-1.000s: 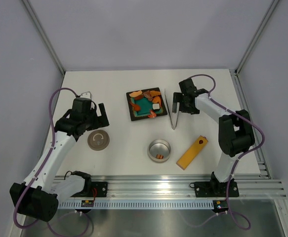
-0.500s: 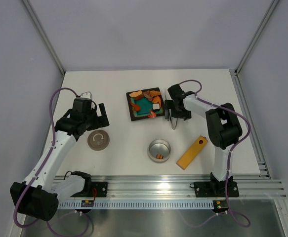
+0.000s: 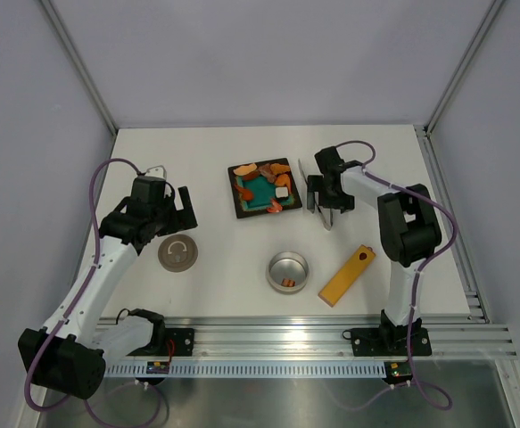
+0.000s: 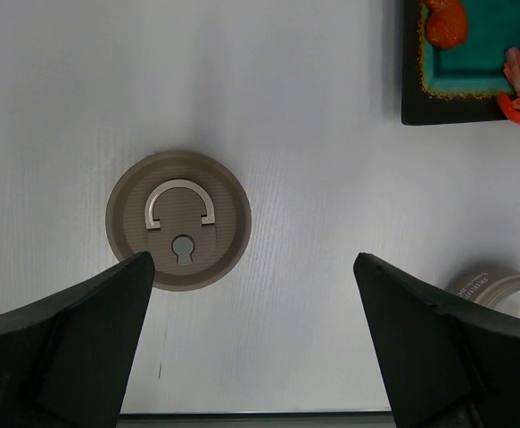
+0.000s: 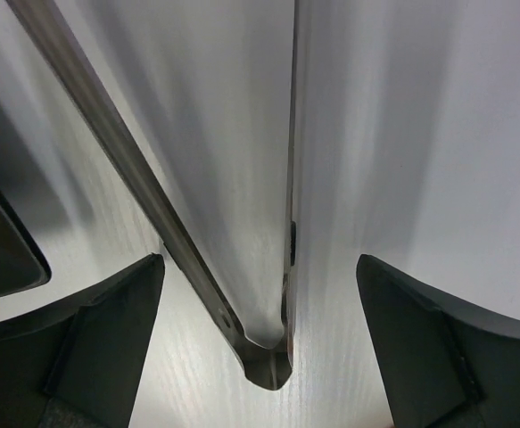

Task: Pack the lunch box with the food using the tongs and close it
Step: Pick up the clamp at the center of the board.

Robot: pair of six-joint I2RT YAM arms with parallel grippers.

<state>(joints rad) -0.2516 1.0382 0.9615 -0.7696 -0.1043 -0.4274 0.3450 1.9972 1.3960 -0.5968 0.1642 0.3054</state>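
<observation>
The tongs [image 5: 268, 357] lie flat on the table just right of the black plate [image 3: 238, 203]. Their joined V end sits between the fingers of my right gripper [image 5: 260, 260], which is open and low over them without touching. In the top view the right gripper [image 3: 325, 198] covers only the middle of the tongs [image 3: 327, 220]. The lunch box [image 3: 287, 270] stands open at front centre with two small orange pieces inside. Its lid [image 3: 178, 254] lies flat to the left. The food [image 3: 268, 185] is on the plate. My left gripper [image 4: 252, 263] hangs open above the table beside the lid [image 4: 178, 220].
A yellow-orange flat bar [image 3: 347, 275] lies right of the lunch box. The left wrist view catches the plate's corner [image 4: 411, 98] with orange pieces [image 4: 445, 22] and the rim of the lunch box [image 4: 500, 290]. The plate's dark edge [image 5: 1, 254] shows at the right wrist view's left.
My right gripper has swung in from right of the tongs and come down over them, still open. The left arm has not moved.
</observation>
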